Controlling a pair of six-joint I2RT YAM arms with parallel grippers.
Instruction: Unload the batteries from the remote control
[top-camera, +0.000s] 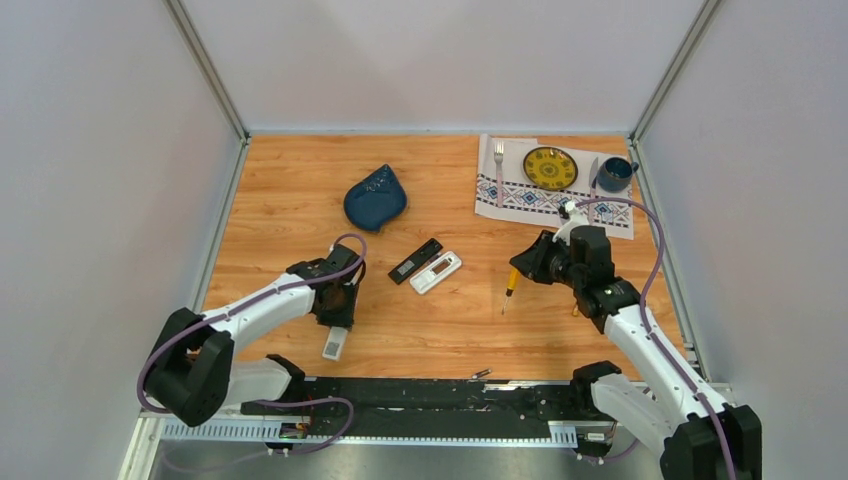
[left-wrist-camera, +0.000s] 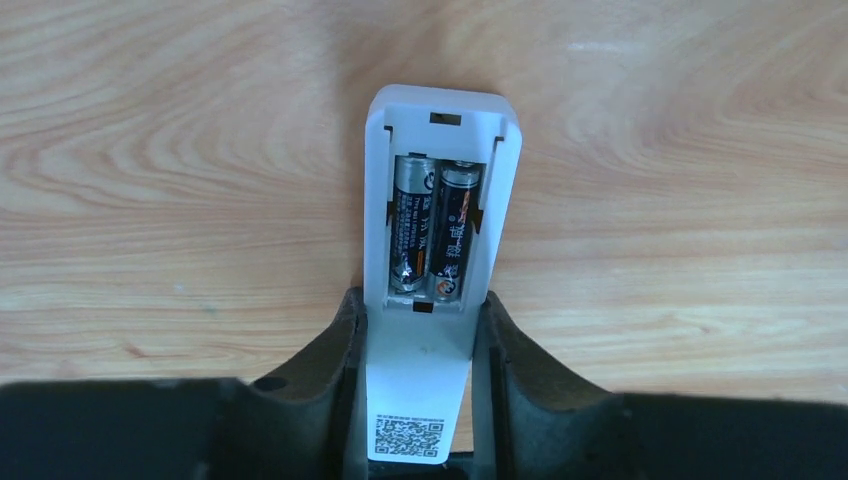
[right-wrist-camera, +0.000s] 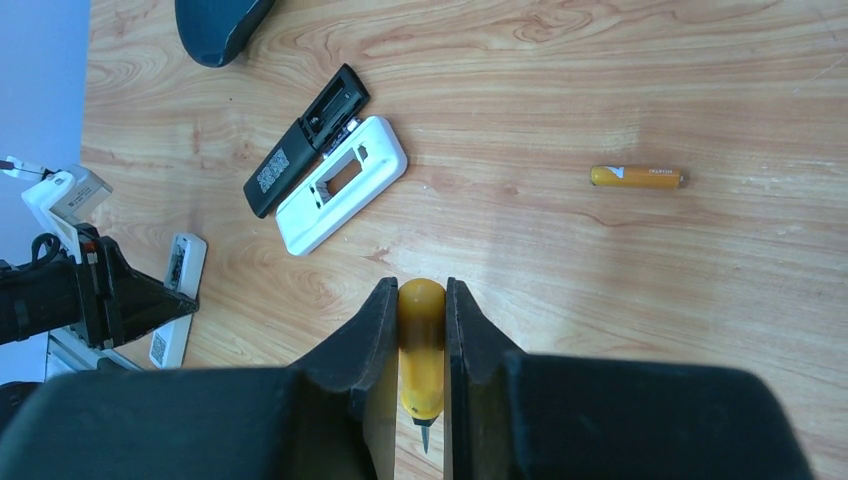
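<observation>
Firmly clamped white remote, batteries inside, in left gripper; clenched orange screwdriver in right gripper.

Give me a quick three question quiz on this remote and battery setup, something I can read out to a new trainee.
1. True or false: the small white remote in the left gripper has an empty battery bay.
2. What does the right gripper hold? A. a pen B. an orange-handled screwdriver C. a spoon
3. What colour is the loose battery lying on the table in the right wrist view?

Key: 1. False, two batteries sit in it. 2. B. 3. Orange.
</observation>
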